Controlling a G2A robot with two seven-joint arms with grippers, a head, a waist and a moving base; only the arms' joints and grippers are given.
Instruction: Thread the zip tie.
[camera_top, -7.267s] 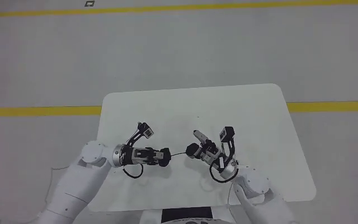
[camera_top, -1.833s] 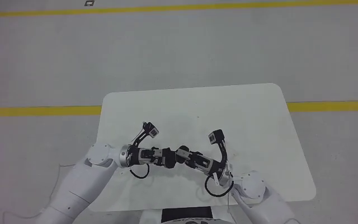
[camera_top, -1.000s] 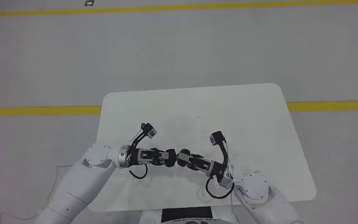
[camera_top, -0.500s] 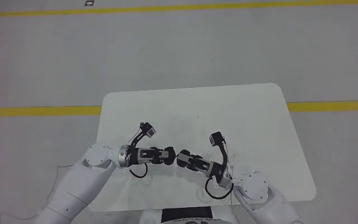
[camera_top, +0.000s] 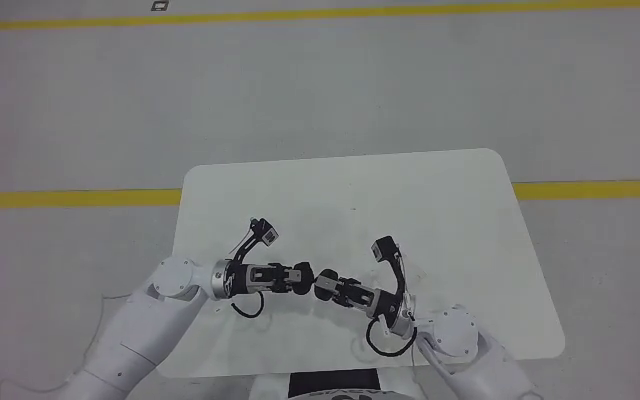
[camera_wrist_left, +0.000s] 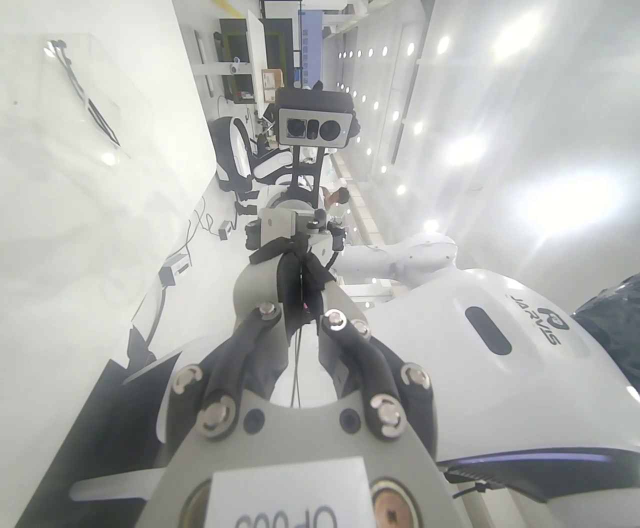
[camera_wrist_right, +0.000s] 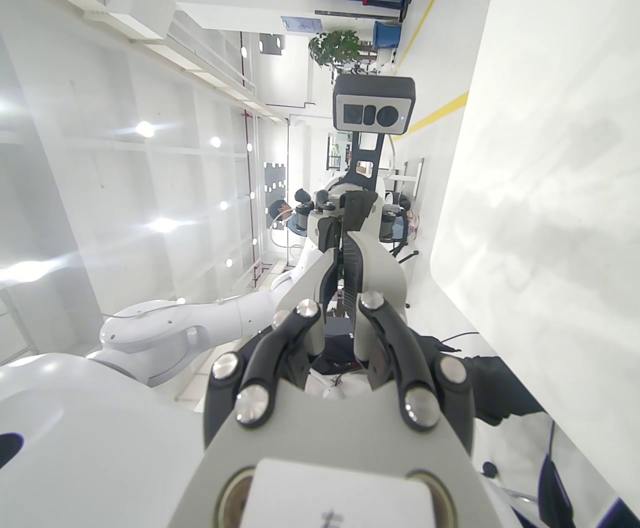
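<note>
My two grippers meet tip to tip a little above the near middle of the white table (camera_top: 350, 165). The left gripper (camera_top: 303, 275) comes in from the left and the right gripper (camera_top: 326, 287) from the right. In the left wrist view the left gripper (camera_wrist_left: 299, 255) is shut on the zip tie (camera_wrist_left: 298, 350), a thin black strand running back between its fingers. The right gripper's front stands right behind those fingertips. In the right wrist view the right gripper (camera_wrist_right: 344, 240) is shut too, with a dark strip pinched between its fingers, and faces the left gripper closely.
The table's near edge (camera_top: 300, 372) lies just below the arms. Bare tabletop stretches behind and to the right of the grippers. Grey floor with yellow lines (camera_top: 90, 197) surrounds the table.
Seven seconds ago the grippers were apart with the zip tie stretched between them; they have since come together. Over the last second their meeting point has stayed in place.
</note>
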